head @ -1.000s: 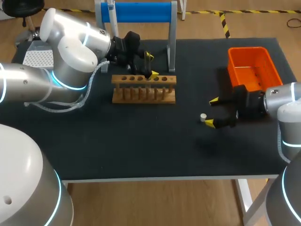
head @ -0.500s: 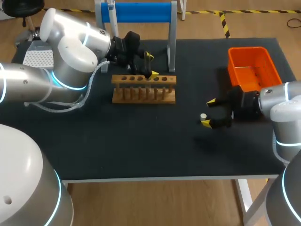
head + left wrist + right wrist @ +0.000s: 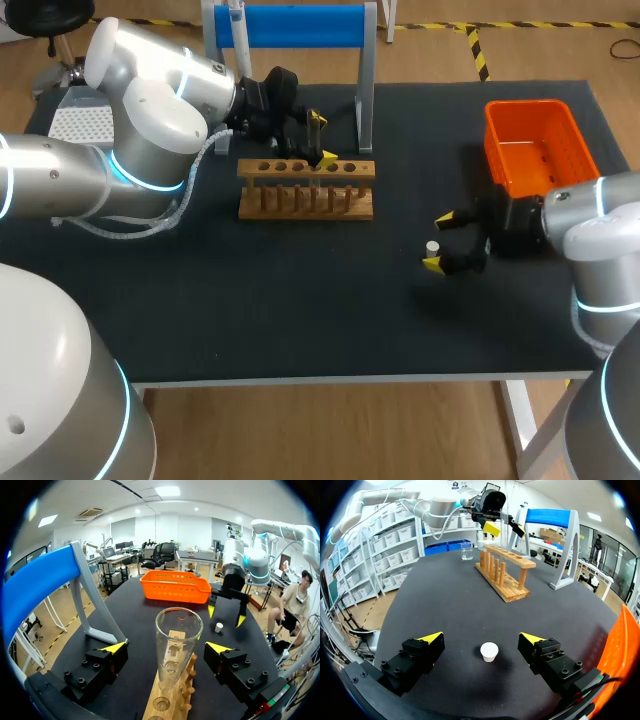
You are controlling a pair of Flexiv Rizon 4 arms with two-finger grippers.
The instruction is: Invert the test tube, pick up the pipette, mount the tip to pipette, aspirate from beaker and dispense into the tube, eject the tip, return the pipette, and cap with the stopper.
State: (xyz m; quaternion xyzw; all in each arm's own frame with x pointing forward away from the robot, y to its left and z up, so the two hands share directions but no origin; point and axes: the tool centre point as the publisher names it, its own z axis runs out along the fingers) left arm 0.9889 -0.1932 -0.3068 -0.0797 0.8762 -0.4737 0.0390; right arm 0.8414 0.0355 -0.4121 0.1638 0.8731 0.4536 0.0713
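**Entry: right claw arrives at the stopper**

- Small white stopper (image 3: 489,651): lies on the black table (image 3: 300,310), well to the right of the wooden test-tube rack (image 3: 305,190). It is not yet lifted.
- Right gripper (image 3: 440,240): over the past second it has slid leftward, toward the rack. Its spread fingers now stand either side of the stopper without touching it.
- Left gripper (image 3: 322,138): unmoved, above the rack's middle. Its fingers are parted, flanking the tube with a gap on each side.
- Clear glass test tube (image 3: 177,647): stands mouth-up in the rack. Whether it holds liquid cannot be told.
- Significance: capping looks to be the step in hand. The stopper sits ready for a pinch, and closing the fingers squarely should precede any lift toward the tube.
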